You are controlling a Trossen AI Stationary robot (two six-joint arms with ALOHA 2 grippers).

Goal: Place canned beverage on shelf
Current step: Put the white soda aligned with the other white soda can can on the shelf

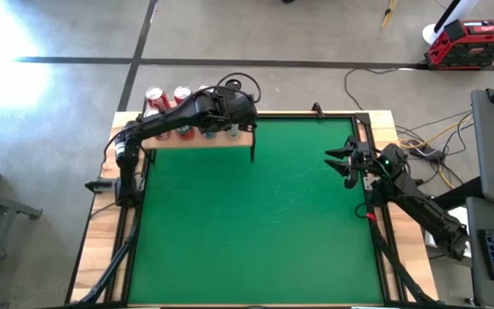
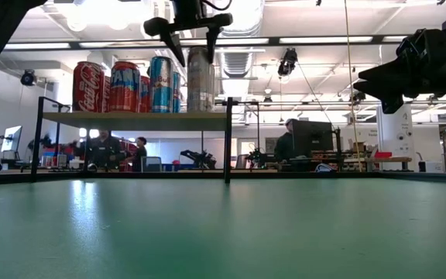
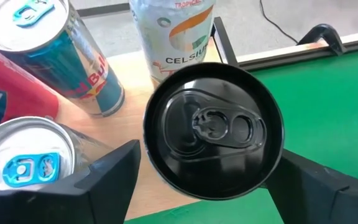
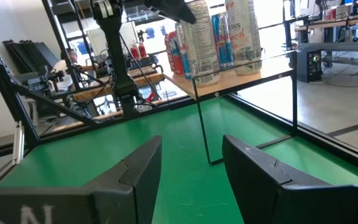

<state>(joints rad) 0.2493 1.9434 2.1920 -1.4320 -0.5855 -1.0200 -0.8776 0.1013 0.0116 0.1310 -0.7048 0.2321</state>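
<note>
- left hand (image 3: pixel 207 180) is hovering over the shelf (image 1: pixel 221 138) at the far left corner of the surface (image 1: pixel 256 215), fingers spread wide either side of the black-topped can (image 3: pixel 213 127); no visible contact, so it is not gripping.
- that can is standing upright on the shelf near its right end, just beside a celsius can (image 3: pixel 176 37) and the blue cans (image 3: pixel 55 50).
- judgement: placement is looking done; only backing the hand away is remaining.
- right hand (image 1: pixel 343 163) is waiting at the right edge, partly open and empty.
</note>
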